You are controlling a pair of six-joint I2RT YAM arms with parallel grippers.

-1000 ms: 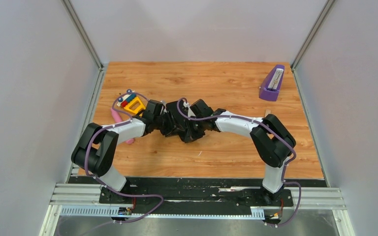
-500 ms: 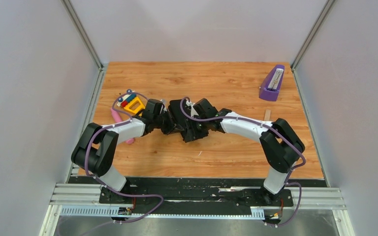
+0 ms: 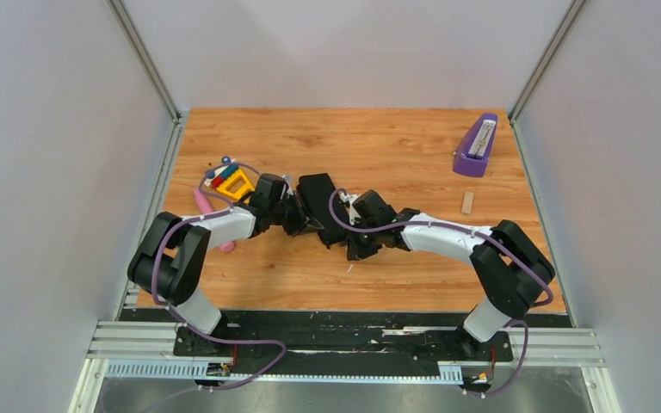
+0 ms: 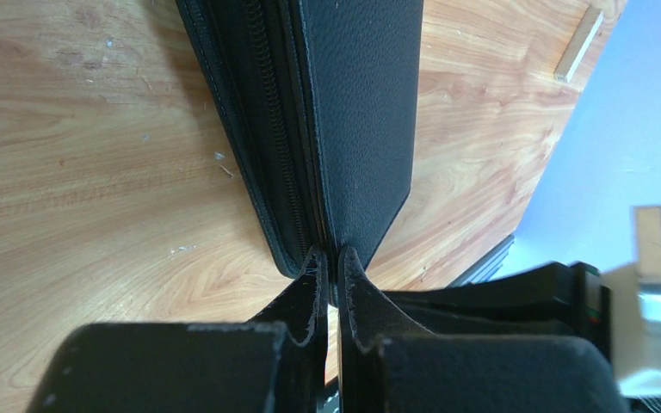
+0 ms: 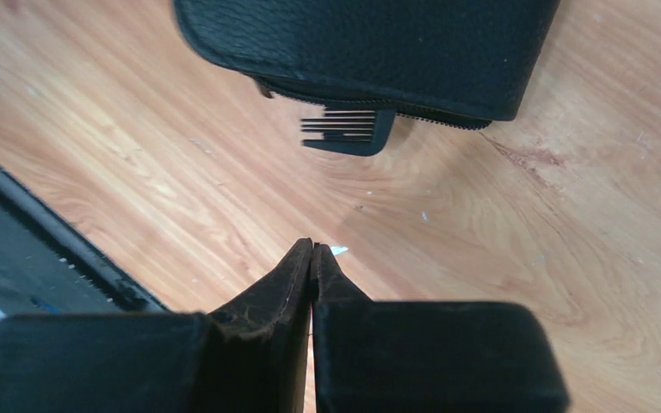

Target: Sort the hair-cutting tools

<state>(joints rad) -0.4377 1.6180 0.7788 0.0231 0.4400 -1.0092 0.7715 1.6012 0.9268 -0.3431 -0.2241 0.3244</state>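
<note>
Camera above shows my left gripper (image 3: 308, 225) at the 7 o'clock corner of the black zip case (image 3: 317, 198), while my right gripper (image 3: 353, 251) has pulled back off it toward 5 o'clock since a second ago. Left wrist: my fingers (image 4: 307, 297) pinch the case's thin cover edge. Right wrist: my fingers (image 5: 286, 288) are pressed together on nothing, and a black comb (image 5: 349, 133) pokes out of the case at 12 o'clock, apart from them.

Black zip case (image 3: 317, 196) central, purple box (image 3: 475, 146) far right, pink tube (image 3: 199, 201) left
</note>
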